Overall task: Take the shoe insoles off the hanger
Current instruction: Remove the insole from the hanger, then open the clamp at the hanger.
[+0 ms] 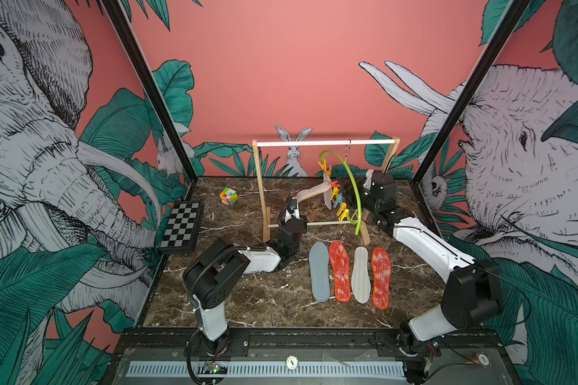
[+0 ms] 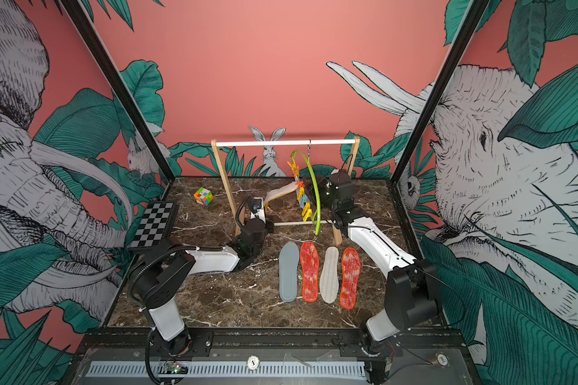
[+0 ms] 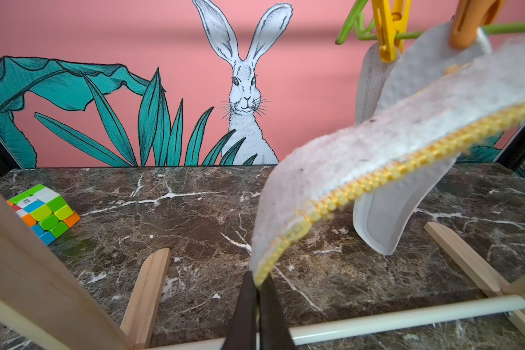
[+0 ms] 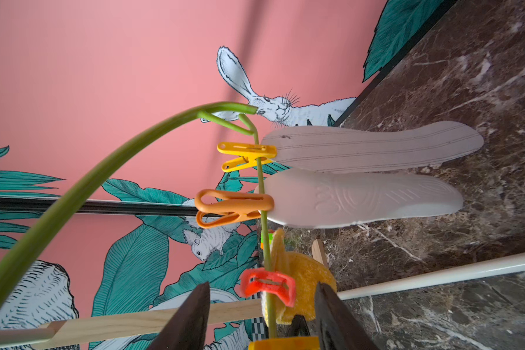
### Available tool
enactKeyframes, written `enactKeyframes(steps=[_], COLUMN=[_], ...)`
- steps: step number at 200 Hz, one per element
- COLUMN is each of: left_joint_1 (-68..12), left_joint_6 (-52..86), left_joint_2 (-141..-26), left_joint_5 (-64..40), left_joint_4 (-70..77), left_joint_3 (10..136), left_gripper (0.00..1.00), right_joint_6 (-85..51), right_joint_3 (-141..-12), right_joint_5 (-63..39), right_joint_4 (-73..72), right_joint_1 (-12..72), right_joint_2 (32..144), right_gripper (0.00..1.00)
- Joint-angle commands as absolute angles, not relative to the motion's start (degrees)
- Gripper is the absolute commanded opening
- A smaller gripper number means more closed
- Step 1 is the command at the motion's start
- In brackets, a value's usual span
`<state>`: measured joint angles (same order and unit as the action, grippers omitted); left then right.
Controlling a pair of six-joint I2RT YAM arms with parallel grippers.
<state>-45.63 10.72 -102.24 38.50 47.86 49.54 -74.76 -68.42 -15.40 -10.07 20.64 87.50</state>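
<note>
The left hand [image 3: 257, 286] clamps the mustard insole [image 3: 376, 142] by its near end — its far end is pinned to the hanger [image 4: 73, 194] by the red clip [image 4: 272, 285]. The right hand [image 4: 262, 288] stands parted astride that clip; next, probably, pinch it open so the insole pulls free.

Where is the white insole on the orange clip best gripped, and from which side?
Probably the white insole's free lower end, far from the orange clip: it hangs loose, thin and flat. Come from the robot's left, jaws across both faces; the hanger's hoop bars the right.
</note>
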Motion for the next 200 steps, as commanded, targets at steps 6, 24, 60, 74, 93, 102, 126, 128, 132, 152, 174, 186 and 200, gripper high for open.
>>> enactKeyframes(steps=[6, 24, 60, 74, 93, 102, 126, 128, 132, 152, 174, 186, 200], left_joint_1=[-45.29, -45.16, -45.01, -45.02, -45.01, -45.00, -45.05, -45.03, -44.98, -44.94, -44.96, -44.98, -44.91], left_joint_6=[10.81, 10.80, 10.87, 10.90, 10.88, 10.89, 10.81, 10.75, 10.74, 10.79, 10.80, 10.83, 10.85], left_joint_2=[-99.08, -98.73, -98.44, -98.24, -97.92, -97.82, -97.71, -97.68, -97.73, -97.69, -97.72, -97.68, -97.73], left_joint_5=[38.89, 38.93, 38.91, 38.96, 38.98, 39.05, 39.11, 39.11, 39.11, 39.11, 39.11, 39.11, 39.03], left_joint_4=[47.39, 47.22, 46.93, 46.91, 46.75, 46.70, 46.52, 46.46, 46.37, 46.24, 46.23, 46.20, 46.23], left_joint_3=[48.74, 48.53, 48.19, 47.99, 47.71, 47.67, 47.55, 47.55, 47.59, 47.56, 47.59, 47.46, 47.46], left_gripper=[0.00, 0.00, 0.00, 0.00, 0.00, 0.00, 0.00, 0.00, 0.00, 0.00, 0.00, 0.00, 0.00], right_joint_6=[-74.99, -75.09, -74.83, -74.87, -74.99, -74.97, -74.98, -74.97, -74.99, -75.03, -75.32, -75.65, -76.05], right_joint_3=[-70.10, -70.39, -70.46, -70.57, -70.71, -70.80, -71.06, -71.07, -71.13, -71.63, -71.63, -71.62, -71.47], right_joint_5=[-15.76, -15.83, -15.49, -15.52, -15.70, -15.69, -15.78, -15.81, -15.79, -16.09, -16.12, -16.34, -16.59], right_joint_4=[-13.52, -13.60, -14.05, -14.24, -14.74, -14.78, -14.69, -14.79, -14.84, -15.05, -15.84, -16.74, -17.52], right_joint_1=[20.89, 20.92, 20.91, 20.89, 20.88, 20.91, 20.91, 20.87, 20.90, 20.91, 20.86, 20.87, 20.89], right_joint_2=[88.65, 89.18, 89.64, 89.91, 90.38, 90.52, 90.93, 90.96, 91.00, 91.29, 91.31, 91.27, 91.27], right_gripper=[0.50, 0.47, 0.43, 0.41, 0.38, 0.38, 0.35, 0.35, 0.34, 0.33, 0.33, 0.33, 0.32])
